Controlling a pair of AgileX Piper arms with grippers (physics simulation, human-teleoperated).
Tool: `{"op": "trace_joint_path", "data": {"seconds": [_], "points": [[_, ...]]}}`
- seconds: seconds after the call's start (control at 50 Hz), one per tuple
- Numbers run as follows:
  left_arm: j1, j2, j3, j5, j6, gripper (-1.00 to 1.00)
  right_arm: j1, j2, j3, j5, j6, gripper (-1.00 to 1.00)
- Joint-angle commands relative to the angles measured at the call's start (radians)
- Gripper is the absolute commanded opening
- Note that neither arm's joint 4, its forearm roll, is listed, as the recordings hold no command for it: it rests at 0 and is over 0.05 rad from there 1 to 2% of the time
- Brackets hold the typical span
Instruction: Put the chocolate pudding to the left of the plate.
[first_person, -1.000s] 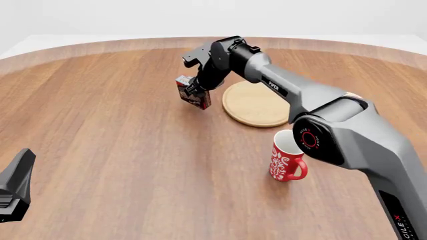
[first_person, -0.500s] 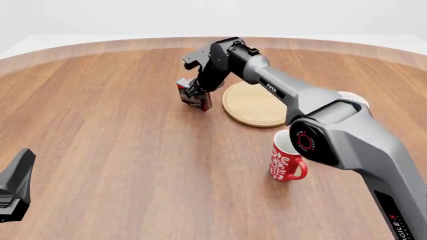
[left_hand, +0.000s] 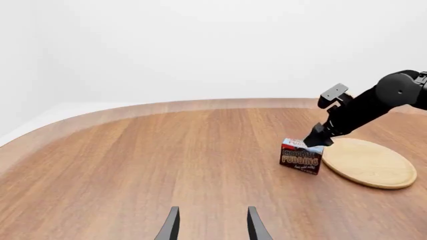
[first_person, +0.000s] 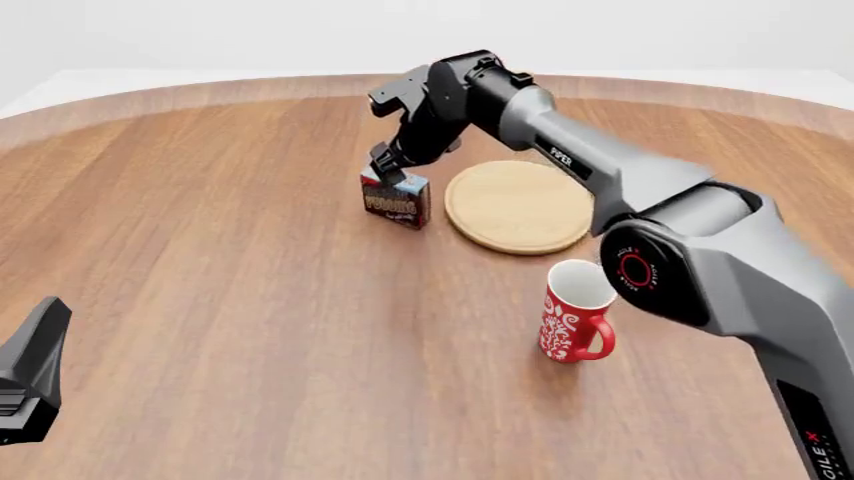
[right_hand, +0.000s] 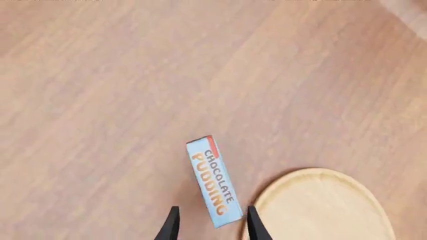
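The chocolate pudding, a small brown box with a light blue top, stands upright on the table just left of the plate, a round tan wooden disc. My right gripper hovers right above the box top, fingers open, no longer gripping it. The right wrist view looks down on the pudding, its near end between the spread fingertips, with the plate beside it. From the left wrist view the pudding and plate lie far ahead. My left gripper is open and empty, near the table's front left.
A red patterned mug stands upright in front of the plate, close under the right arm's elbow. The right arm stretches over the plate's far right side. The table's curved far edge runs behind the box.
The box was held tilted above the table; it now stands upright on the wood. The right gripper has let go, opened and lifted slightly. The left arm has not moved.
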Motion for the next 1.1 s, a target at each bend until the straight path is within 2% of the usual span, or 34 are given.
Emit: {"op": "trace_joint_path", "data": {"seconds": [0.02, 0.4, 0.6, 0.8, 1.1], "points": [[0.000, 0.000, 0.000, 0.000, 0.000, 1.00, -0.003, -0.065, 0.096, -0.045, 0.000, 1.00], [0.000, 0.000, 0.000, 0.000, 0.000, 1.00, 0.012, -0.212, 0.312, -0.153, 0.011, 1.00], [0.000, 0.000, 0.000, 0.000, 0.000, 1.00, 0.031, -0.381, 0.563, -0.302, 0.052, 1.00], [0.000, 0.000, 0.000, 0.000, 0.000, 1.00, 0.039, -0.545, 0.719, -0.376, 0.062, 1.00], [0.000, 0.000, 0.000, 0.000, 0.000, 1.00, 0.070, -0.750, 0.886, -0.411, 0.078, 1.00]]}}
